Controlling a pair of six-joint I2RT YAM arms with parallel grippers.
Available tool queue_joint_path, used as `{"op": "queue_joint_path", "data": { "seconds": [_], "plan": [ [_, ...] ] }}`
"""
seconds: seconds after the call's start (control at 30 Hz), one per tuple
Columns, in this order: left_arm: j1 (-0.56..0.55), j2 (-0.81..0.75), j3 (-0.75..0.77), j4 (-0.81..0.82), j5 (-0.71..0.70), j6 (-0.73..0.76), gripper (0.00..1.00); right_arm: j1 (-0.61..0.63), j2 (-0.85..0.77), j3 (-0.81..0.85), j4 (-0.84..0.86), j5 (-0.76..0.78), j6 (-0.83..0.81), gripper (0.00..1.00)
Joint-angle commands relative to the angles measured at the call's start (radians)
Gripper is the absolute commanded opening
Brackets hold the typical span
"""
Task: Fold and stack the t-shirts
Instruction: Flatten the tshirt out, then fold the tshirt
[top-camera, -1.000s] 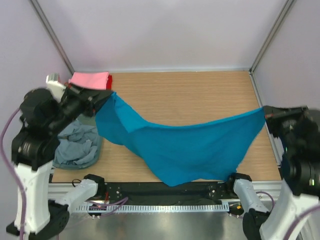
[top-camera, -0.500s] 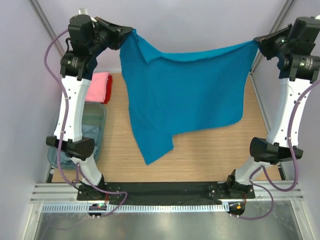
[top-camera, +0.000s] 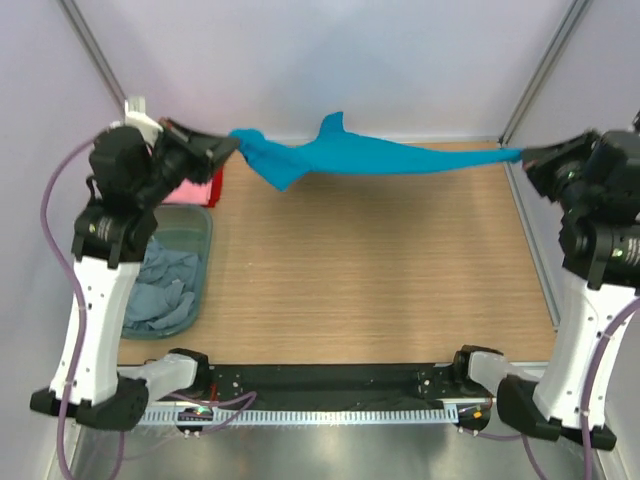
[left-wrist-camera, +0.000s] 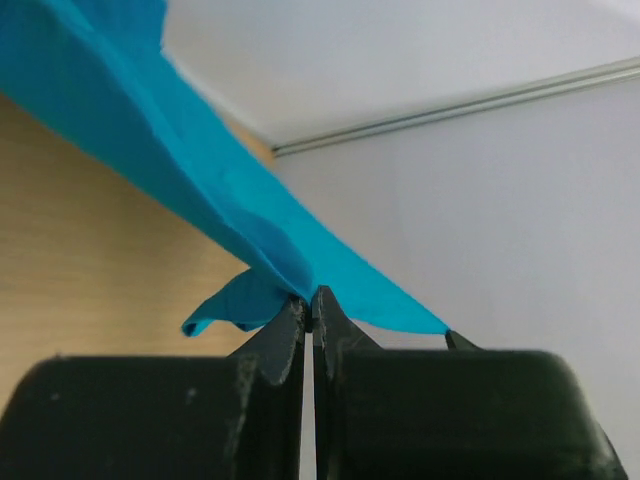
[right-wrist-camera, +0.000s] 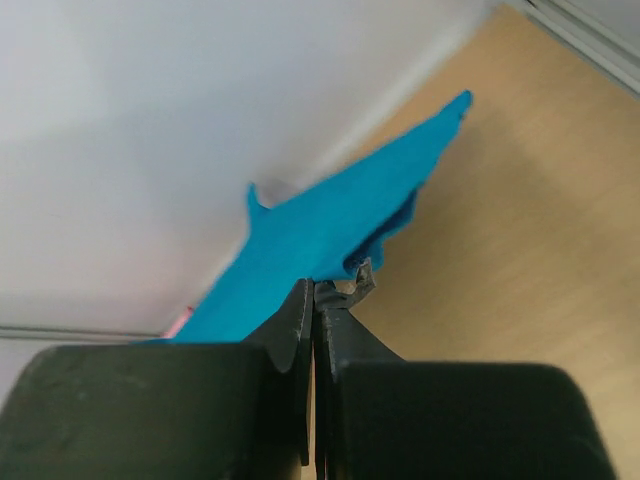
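A teal blue t-shirt (top-camera: 370, 158) is stretched in the air across the far end of the table, seen almost edge-on as a narrow band. My left gripper (top-camera: 230, 147) is shut on its left corner and my right gripper (top-camera: 524, 155) is shut on its right corner. In the left wrist view the gripper (left-wrist-camera: 310, 300) pinches the teal cloth (left-wrist-camera: 200, 180) at its tips. The right wrist view shows the same: that gripper (right-wrist-camera: 315, 290) is clamped on the shirt's edge (right-wrist-camera: 330, 225). A folded pink t-shirt (top-camera: 192, 190) lies on a red one (top-camera: 218, 187) at the far left, partly hidden by my left arm.
A translucent grey-blue bin (top-camera: 205, 250) sits at the left edge of the table and holds crumpled pale grey-blue t-shirts (top-camera: 160, 290). Metal frame posts and pale walls close in the back and sides. The wooden tabletop (top-camera: 370, 270) lies below the stretched shirt.
Both arms swung the teal shirt from over the front toward the back, hanging like a curtain. Now the shirt has swung toward the back, pulled out flat.
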Motion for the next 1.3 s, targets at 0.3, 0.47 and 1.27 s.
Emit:
{"op": "queue_joint_path", "data": {
  "seconds": [0.3, 0.47, 1.27],
  "plan": [
    [0.002, -0.531, -0.875, -0.165, 0.101, -0.045, 0.0, 0.01, -0.455, -0.853, -0.168, 0.278, -0.005, 0.01],
    [0.004, -0.615, -1.076, -0.19, 0.123, -0.047, 0.0, 0.01, -0.512, -1.026, -0.173, 0.234, 0.021, 0.01],
    [0.002, -0.281, -0.998, -0.157, -0.057, 0.081, 0.0, 0.009, -0.359, -1.118, -0.176, 0.367, 0.141, 0.01]
  ]
}}
